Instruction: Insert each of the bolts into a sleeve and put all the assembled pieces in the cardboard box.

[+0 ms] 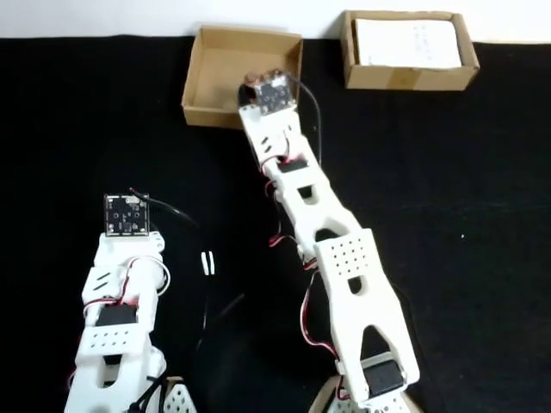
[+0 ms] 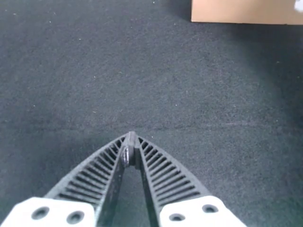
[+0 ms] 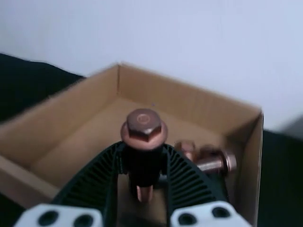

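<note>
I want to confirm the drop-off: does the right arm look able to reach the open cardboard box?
Probably yes: the right pincer, shut on a bolt in its sleeve, hangs by the open cardboard box, with nothing between them.

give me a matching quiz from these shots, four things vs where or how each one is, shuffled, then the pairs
1. left hand
2. copper hex-head bolt in a black sleeve
3. loose copper-coloured bolts
4. white paper sheet

a. lying in the open brown cardboard box
b. inside the second cardboard box
c. shut, over the black table cover
d. gripped by the right hand

Pairs: 1-c, 2-d, 3-a, 4-b
</note>
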Controlling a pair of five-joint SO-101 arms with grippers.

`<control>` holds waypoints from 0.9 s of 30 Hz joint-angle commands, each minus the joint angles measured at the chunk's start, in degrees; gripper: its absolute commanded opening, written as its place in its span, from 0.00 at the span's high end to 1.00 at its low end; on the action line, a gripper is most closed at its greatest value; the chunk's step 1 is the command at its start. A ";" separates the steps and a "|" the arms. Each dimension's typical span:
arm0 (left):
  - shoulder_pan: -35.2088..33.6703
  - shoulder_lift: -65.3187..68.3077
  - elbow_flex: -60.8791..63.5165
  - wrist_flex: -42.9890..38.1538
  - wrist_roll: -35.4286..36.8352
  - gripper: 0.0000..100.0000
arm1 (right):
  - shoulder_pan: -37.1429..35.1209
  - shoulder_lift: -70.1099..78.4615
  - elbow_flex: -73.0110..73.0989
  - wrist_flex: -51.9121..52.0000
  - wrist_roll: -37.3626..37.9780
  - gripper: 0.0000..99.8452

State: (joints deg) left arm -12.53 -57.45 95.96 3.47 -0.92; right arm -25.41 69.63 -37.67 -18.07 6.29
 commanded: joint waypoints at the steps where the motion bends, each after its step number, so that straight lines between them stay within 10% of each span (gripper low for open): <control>1: -0.31 -0.40 0.40 -0.97 -0.18 0.99 | -0.22 0.66 -5.14 -1.27 0.53 0.99; 27: -0.31 -0.22 0.40 -1.05 -0.26 0.99 | -2.33 -7.25 -5.49 6.37 0.35 0.75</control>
State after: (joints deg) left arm -12.53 -57.45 96.04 3.38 -0.92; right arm -27.16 70.95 -40.48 -15.60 6.46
